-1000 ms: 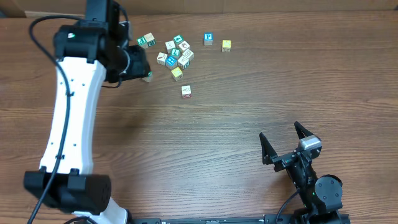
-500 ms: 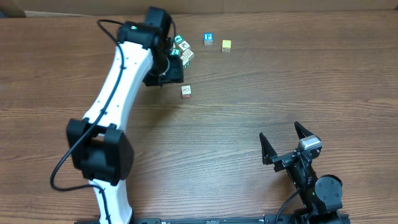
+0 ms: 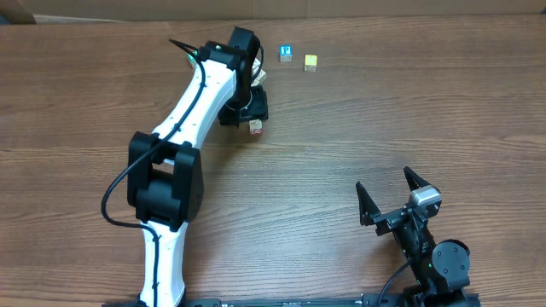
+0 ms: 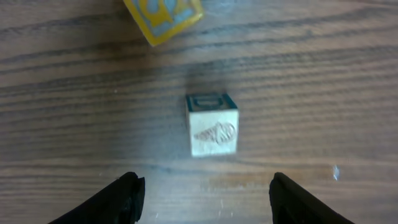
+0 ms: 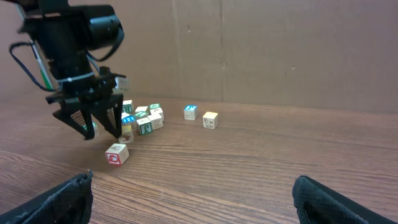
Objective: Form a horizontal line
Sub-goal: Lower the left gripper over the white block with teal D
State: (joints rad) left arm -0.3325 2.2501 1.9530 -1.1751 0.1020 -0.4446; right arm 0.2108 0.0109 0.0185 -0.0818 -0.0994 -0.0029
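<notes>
A whitish cube with a reddish mark (image 3: 255,127) (image 4: 212,124) (image 5: 117,154) lies alone on the wood. My left gripper (image 3: 251,116) (image 4: 205,183) (image 5: 99,130) hovers just above and beside it, open, with nothing between the fingers. A yellow cube with a blue letter (image 4: 163,18) shows just past it in the left wrist view. A blue-and-white cube (image 3: 287,53) and a yellow cube (image 3: 310,62) sit apart at the back. No horizontal line of touching cubes is in view. My right gripper (image 3: 384,181) (image 5: 193,186) rests open and empty at the near right.
A jumble of white and teal cubes (image 5: 142,118) lies behind the left gripper; the left arm (image 3: 192,111) hides most of it from overhead. A cardboard wall (image 5: 261,50) stands along the back edge of the table.
The left arm has swung right, from left of the jumble across it to the lone whitish cube, its jaws a little wider. The right arm has not moved.
</notes>
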